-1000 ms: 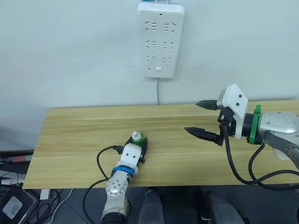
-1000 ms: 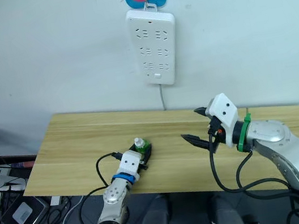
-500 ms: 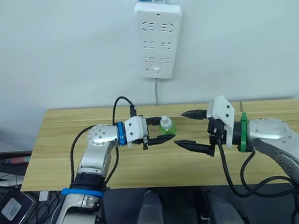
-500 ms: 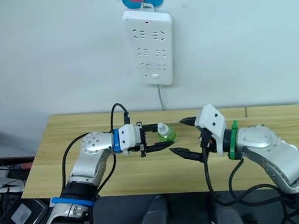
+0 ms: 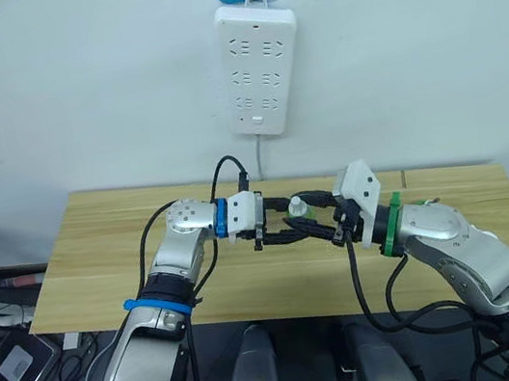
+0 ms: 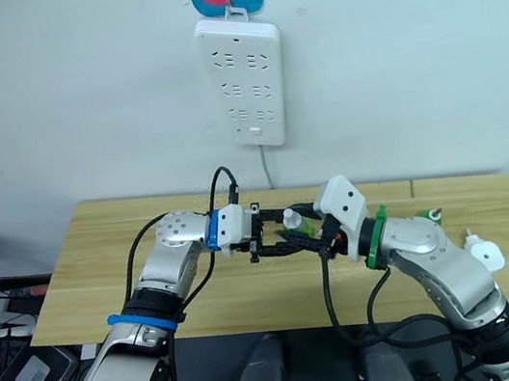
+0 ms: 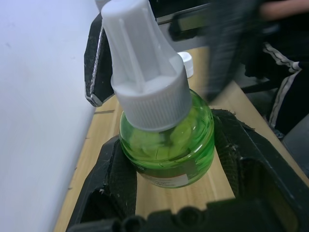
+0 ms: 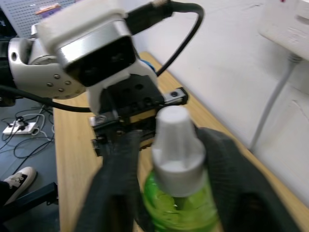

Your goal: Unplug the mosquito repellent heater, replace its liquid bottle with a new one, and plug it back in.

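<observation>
- Bottle (image 7: 166, 145) (green liquid, white cap) is in the air over the middle of the table (image 5: 98, 246), below the wall strip (image 5: 259, 70).
- Left pincer (image 5: 285, 224) is clamped on the bottle's body, one pad on each side, below the cap.
- Right pincer (image 5: 315, 221) is at the same bottle from the opposite side. Can't tell if it has closed on it.
- Looks like a left-to-right handover or a cap twist-off (judgement only).
- Heater (image 6: 486, 256) is probably the white round piece near the table's right front edge, well apart from both pincers. The strip sockets look empty.
- Bottle axis is near upright: cap up, base down, long axis roughly vertical, maybe a slight lean.
- Risk 1: left lets go before right has a firm hold, so the bottle drops to the table and may roll off.
- Risk 2: both pincers squeeze a smooth round body off-centre, so the bottle twists or pops out sideways.
- Risk 3: right grabs the cap instead of the body, so the cap turns loose or comes off and liquid spills if the bottle tips.
- Risk 4: the two pincers are very close together (collision or snagged cable likely if either moves sideways).
- Keep the cap up through the transfer.
</observation>
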Controlling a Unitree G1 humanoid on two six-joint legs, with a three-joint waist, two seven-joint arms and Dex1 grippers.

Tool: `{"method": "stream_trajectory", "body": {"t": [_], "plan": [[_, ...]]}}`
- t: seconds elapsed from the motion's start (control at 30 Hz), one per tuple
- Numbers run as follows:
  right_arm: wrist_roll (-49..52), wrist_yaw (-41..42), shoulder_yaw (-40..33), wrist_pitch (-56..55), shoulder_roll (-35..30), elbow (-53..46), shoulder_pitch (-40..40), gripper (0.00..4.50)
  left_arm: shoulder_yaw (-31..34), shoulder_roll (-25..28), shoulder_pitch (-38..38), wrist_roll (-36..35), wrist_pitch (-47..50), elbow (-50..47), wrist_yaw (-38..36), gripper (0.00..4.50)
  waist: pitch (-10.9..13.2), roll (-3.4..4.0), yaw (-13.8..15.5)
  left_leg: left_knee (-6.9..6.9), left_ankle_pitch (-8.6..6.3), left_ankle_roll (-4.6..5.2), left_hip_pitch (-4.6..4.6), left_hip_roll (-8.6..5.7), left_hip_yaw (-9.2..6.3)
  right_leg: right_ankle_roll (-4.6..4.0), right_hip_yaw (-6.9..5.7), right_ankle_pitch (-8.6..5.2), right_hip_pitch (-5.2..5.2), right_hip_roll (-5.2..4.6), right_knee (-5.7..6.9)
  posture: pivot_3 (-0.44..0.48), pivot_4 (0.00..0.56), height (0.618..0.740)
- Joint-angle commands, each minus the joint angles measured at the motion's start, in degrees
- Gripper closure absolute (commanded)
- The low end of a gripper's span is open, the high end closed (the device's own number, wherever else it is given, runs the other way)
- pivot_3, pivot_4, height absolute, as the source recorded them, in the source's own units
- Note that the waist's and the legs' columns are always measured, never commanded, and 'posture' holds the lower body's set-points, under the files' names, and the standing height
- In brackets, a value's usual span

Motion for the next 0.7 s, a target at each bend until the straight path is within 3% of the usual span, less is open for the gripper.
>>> {"method": "stream_trajectory", "body": {"t": [0.03, 0.2, 0.33, 0.53, 0.67, 0.7], "plan": [[0.3, 0.9, 0.2, -1.8, 0.5, -1.1, 0.0, 3.47, 0.6, -0.4, -0.1, -0.1, -1.1, -1.2, -0.1, 2.32, 0.0, 0.0, -0.2, 0.01, 0.0, 0.0, 0.0, 0.0, 0.0, 0.0, 0.0, 0.0, 0.0, 0.0, 0.01, 0.229, 0.246, 0.74], [3.2, 4.0, -0.7, -1.4, 0.2, -0.9, -1.3, 3.47, 0.0, -0.2, 1.3, -0.7, -0.1, -3.9, -1.1, 2.32, 0.0, 0.0, -0.5, 0.04, 0.0, 0.0, 0.0, -0.01, 0.0, -0.16, 0.01, 0.1, 0.0, -0.01, 0.08, 0.258, 0.25, 0.74], [7.9, 18.5, 1.2, -3.0, -3.1, 2.9, -7.7, 3.47, -2.5, 0.8, 3.6, -2.0, 1.1, -9.5, -6.6, 2.32, 0.0, 0.0, -0.6, 0.09, 0.01, -0.01, 0.01, -0.01, -0.01, -0.19, 0.01, 0.11, 0.0, 0.0, 0.15, 0.281, 0.251, 0.74], [5.6, 38.3, 5.8, -11.1, -4.5, 18.2, -16.7, 3.47, -6.3, 3.8, 5.5, -4.0, 2.8, -15.4, -11.9, 2.32, 0.0, 0.0, -0.3, 0.1, 0.03, 0.01, 0.12, 0.02, -0.08, -0.2, -0.05, 0.12, 0.05, 0.05, 0.27, 0.332, 0.24, 0.74], [4.3, 44.7, 6.2, -14.1, -5.3, 23.8, -20.3, 3.47, -8.1, 5.4, 5.4, -5.0, 2.0, -15.2, -11.9, 2.32, 0.0, 0.0, -0.1, 0.12, 0.03, 0.0, 0.1, 0.0, -0.05, -0.22, -0.02, 0.13, 0.04, 0.03, 0.25, 0.33, 0.25, 0.74], [4.7, 45.4, 5.7, -13.5, -5.9, 23.8, -20.6, 3.12, -8.0, 5.4, 5.4, -5.1, 2.0, -15.0, -11.9, 2.32, 0.0, 0.0, 0.0, 0.12, 0.03, 0.0, 0.1, 0.0, -0.06, -0.22, -0.03, 0.13, 0.05, 0.03, 0.25, 0.33, 0.25, 0.74]]}}
